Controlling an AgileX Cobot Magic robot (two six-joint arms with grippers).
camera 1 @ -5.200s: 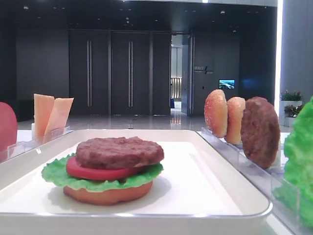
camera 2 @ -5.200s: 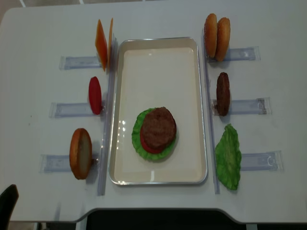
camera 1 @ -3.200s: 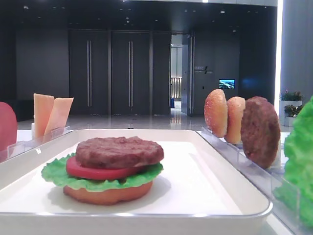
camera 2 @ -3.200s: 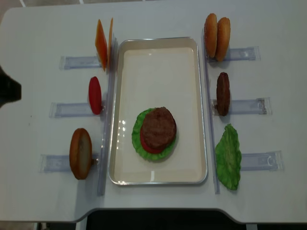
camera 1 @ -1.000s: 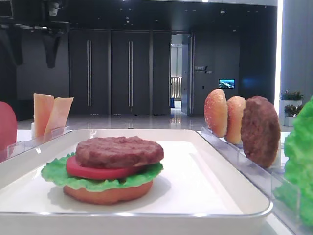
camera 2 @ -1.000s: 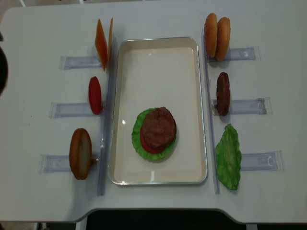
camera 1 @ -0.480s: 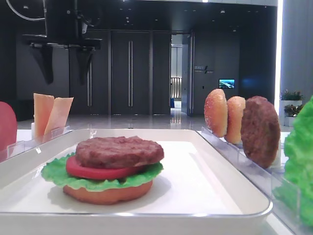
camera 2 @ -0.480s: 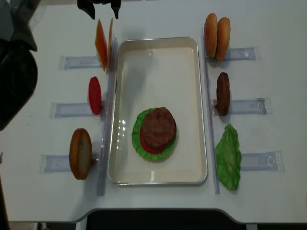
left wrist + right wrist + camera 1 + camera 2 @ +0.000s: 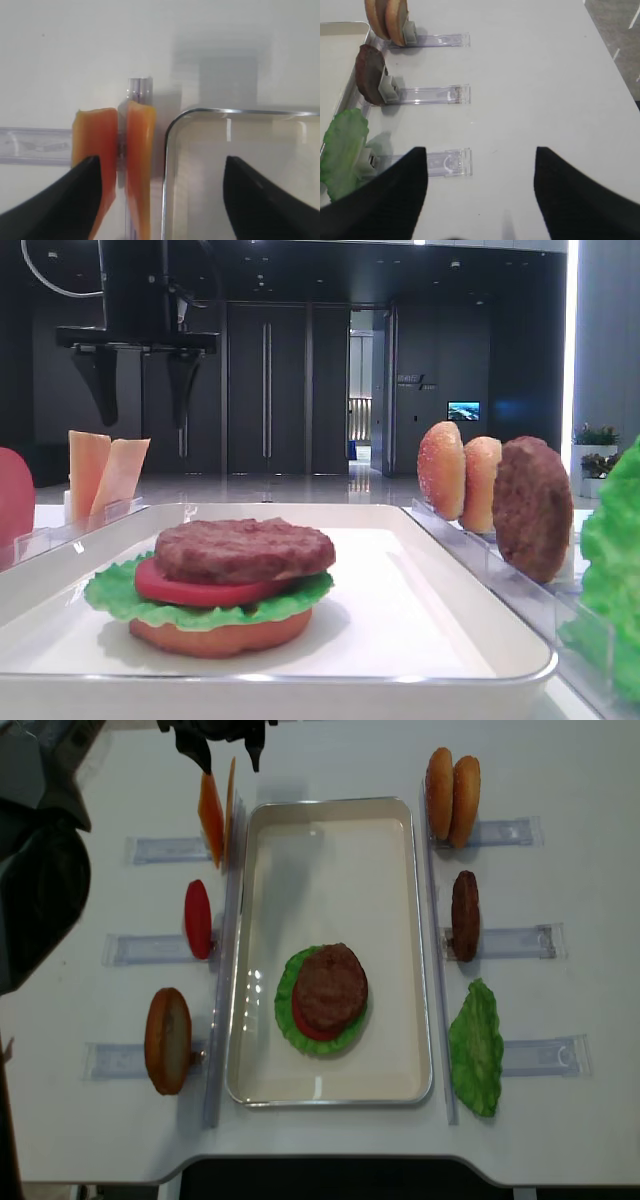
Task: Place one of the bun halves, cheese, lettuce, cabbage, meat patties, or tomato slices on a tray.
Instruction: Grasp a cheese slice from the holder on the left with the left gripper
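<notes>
Since half a second ago, left tool (image 9: 140, 390) has shifted slightly rightward over the rack; nothing else has moved.

Low front view: left tool hangs above two upright orange slices, jaws spread wide, empty. Tray (image 9: 420, 570) holds one stack: bun base, lettuce (image 9: 110, 595), tomato, patty (image 9: 245, 550) uppermost. No cheese on the stack yet.

Right wrist view: right tool (image 9: 480, 190) partly open, holding nothing, over bare bench (image 9: 545, 75). Clear racks carry two bun halves (image 9: 387, 17), one patty, one lettuce leaf.

Left wrist view: cheese (image 9: 140, 165), nearer the tray's corner, stands on edge in its rack, just beside the second orange slice (image 9: 95, 150).

Overhead view: left tool above both slices at the far left rack. Remaining stock: tomato slice (image 9: 198, 918), bun half (image 9: 168, 1040). Judged: four layers placed; cheese pickup pending, grasp not begun.
</notes>
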